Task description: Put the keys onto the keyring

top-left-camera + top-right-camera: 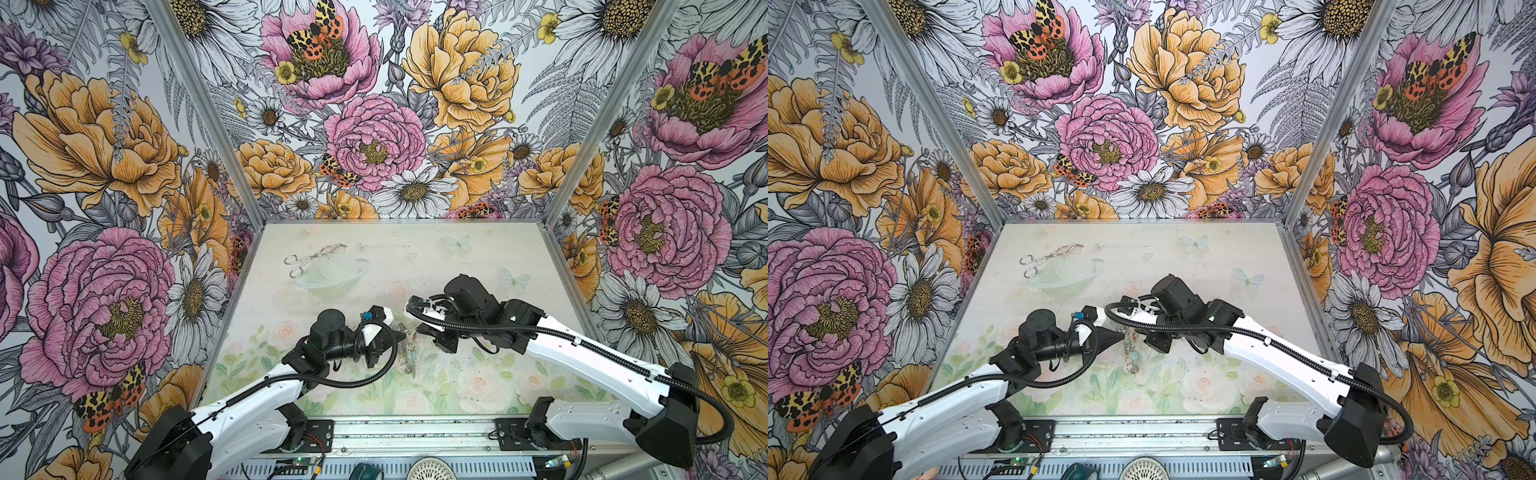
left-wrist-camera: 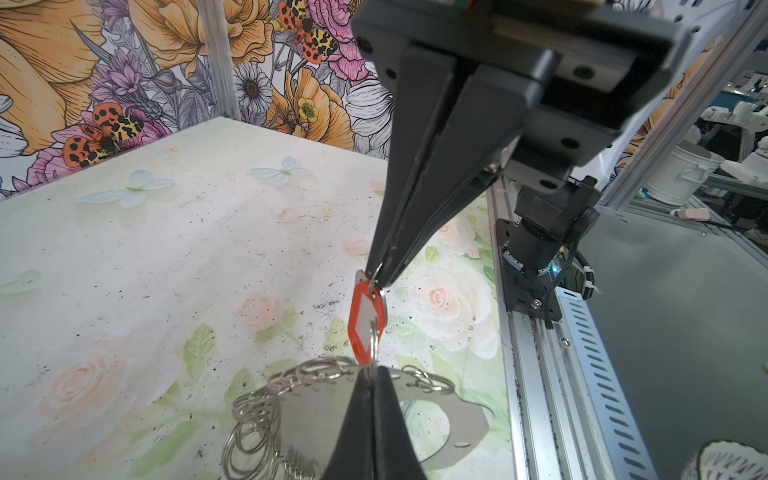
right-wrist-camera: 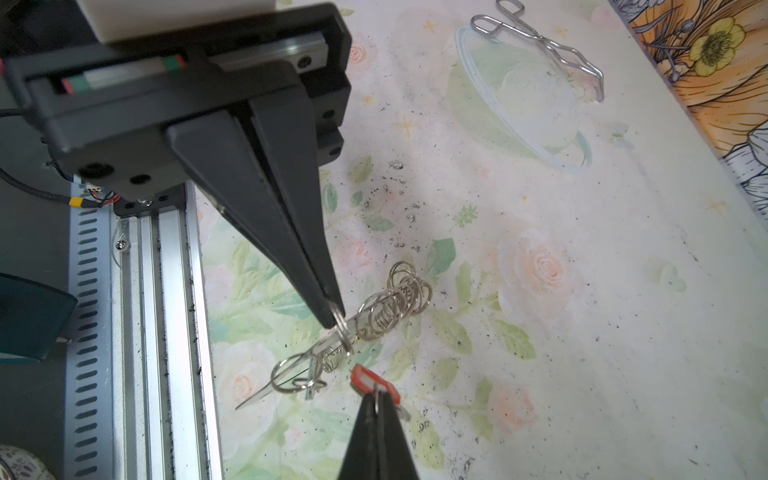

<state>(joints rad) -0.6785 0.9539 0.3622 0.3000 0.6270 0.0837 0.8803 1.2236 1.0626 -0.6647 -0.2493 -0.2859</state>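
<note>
Red-tagged keys (image 2: 360, 318) sit clenched in the right hand (image 2: 380, 277) while the left hand (image 2: 372, 372) pinches the keyring (image 2: 309, 415).

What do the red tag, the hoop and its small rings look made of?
The red tag is likely glossy plastic, with a white, paper-like label. The keyring hoop seems to be flat sheet metal with a dull grey sheen. The small rings look like bright steel wire, judging by their shine.
</note>
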